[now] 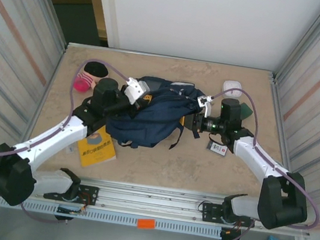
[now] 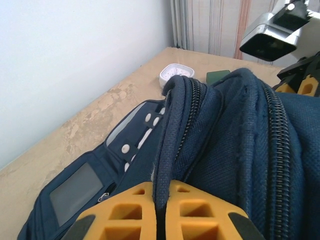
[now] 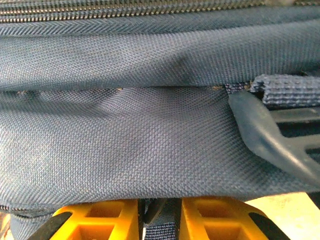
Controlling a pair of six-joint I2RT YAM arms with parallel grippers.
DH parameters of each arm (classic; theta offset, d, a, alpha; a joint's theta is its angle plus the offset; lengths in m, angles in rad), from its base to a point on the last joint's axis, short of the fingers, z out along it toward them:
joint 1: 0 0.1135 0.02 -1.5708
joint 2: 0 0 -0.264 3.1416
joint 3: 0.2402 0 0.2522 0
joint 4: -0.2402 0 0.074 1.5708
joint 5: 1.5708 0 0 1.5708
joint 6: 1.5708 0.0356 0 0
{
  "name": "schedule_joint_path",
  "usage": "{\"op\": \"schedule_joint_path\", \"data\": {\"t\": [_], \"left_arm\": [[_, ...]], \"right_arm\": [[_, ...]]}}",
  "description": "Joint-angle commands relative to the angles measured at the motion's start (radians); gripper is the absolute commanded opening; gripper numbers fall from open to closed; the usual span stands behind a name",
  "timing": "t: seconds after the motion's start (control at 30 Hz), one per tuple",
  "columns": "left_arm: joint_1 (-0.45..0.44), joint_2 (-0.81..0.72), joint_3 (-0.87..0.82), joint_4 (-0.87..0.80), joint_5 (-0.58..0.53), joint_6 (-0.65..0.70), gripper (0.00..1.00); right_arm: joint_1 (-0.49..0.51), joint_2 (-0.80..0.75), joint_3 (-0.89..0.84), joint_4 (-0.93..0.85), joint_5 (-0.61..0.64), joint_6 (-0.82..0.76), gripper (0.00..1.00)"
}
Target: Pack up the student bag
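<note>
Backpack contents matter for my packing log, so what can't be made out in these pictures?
- Inside of the backpack: hidden by its own navy fabric in every view.
- Yellow book, top view: cover print too small, one corner under the left arm.
- Green item, top view: mostly behind the right arm.
- Right claw, right wrist view: cut off by the bottom edge; open or gripping, unclear.
</note>
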Motion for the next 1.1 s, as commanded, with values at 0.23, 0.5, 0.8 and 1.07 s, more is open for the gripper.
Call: {"op": "schedule_joint_path", "data": {"t": [0.23,0.5,0.8,1.07], "left_arm": [[0.002,-0.074,-0.001,0.084,0.012,-0.005,0.0],[0.003,-0.061,0.002,0.078,-0.032,-0.02,0.0],[-0.034,-0.031,0.013,0.053,-0.267,-0.045,0.0],[-0.04,0.022,0.032,0.065,-0.34,-0.039,0.0]], "right_arm": [[-0.037,0.035,0.029,0.057,-0.014,0.048,0.26],[-0.056,0.026,0.025,0.046,-0.01,0.042,0.0],[0.037,-0.061,0.067,-0.08,-0.022,-0.068,0.0],[0.109,-0.119,0.063,-0.07,-0.051,-0.064,0.0]]}}
